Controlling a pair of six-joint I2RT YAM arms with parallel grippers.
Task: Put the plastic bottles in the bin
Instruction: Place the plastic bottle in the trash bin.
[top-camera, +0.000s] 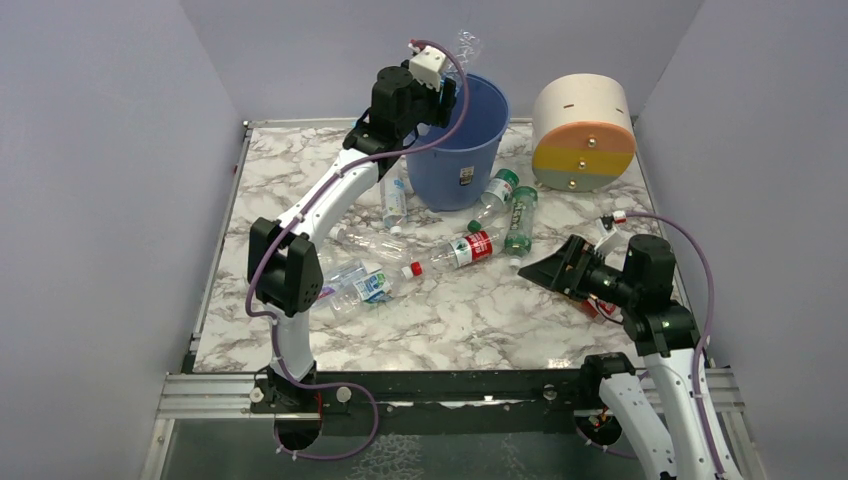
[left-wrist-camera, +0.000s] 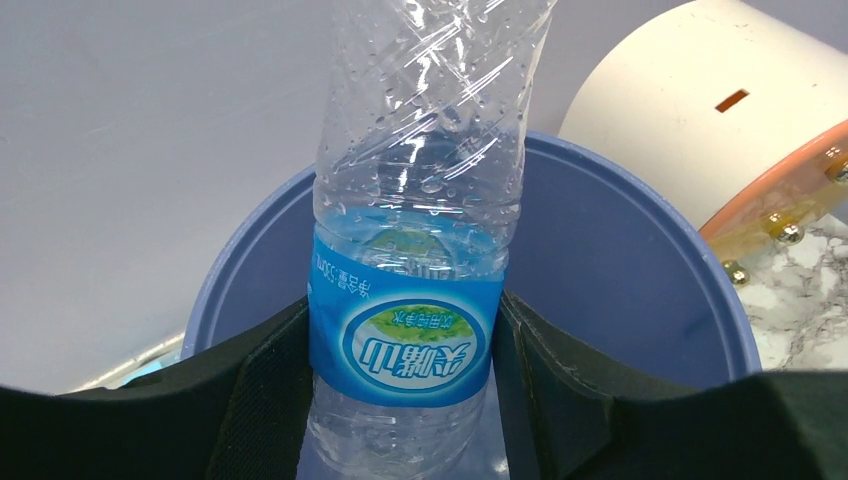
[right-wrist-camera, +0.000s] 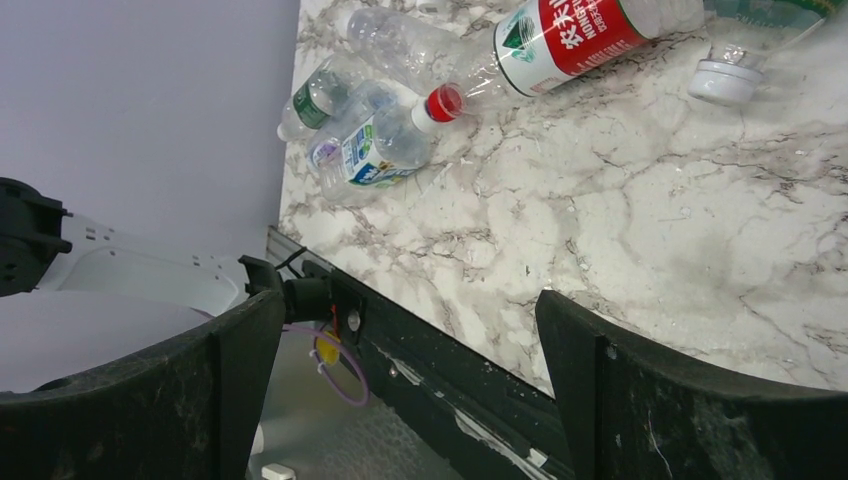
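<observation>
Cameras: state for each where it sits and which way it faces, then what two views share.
Top external: fixed above and behind the bases, looking down on the marble table; the left arm and right arm show.
Left wrist: on the left arm, facing across the bin toward the cream drum; the left gripper flanks the blue-label bottle.
Right wrist: on the right arm, looking down at the table's near left; the open right gripper shows.
Shared: the red-label bottle appears in the top and right wrist views.

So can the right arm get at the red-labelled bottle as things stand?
Probably yes: the right hand is open and empty, and the red-labelled bottle lies on the table ahead of it with nothing between.
</observation>
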